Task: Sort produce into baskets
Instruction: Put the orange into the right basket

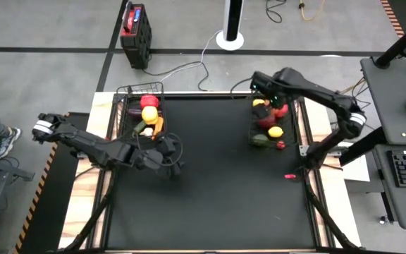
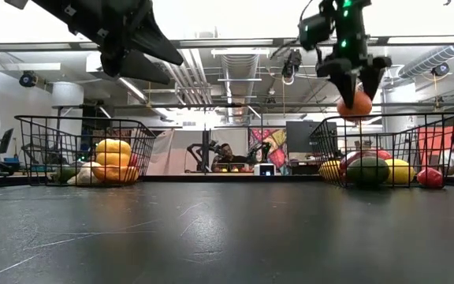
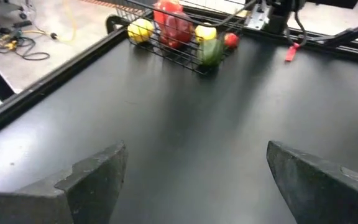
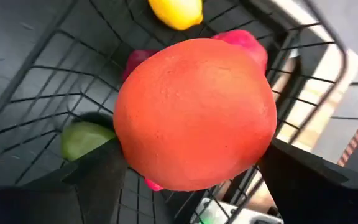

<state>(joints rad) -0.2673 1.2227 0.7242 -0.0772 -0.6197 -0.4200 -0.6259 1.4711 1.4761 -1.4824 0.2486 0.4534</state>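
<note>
I see a black worktop (image 1: 210,183) on a grey floor, with a red-and-black box (image 1: 135,32) behind it. People sit far back in the room. One wire basket (image 1: 140,111) on the left holds yellow, orange and red pieces. The other basket (image 2: 385,150) on the right holds a lemon (image 4: 176,12), something green and red pieces. My right end effector (image 2: 355,93) hangs above that basket, clamped on an orange. My left end effector (image 1: 173,156) is high over the bare worktop beside the left basket, fingers spread wide, holding nothing.
</note>
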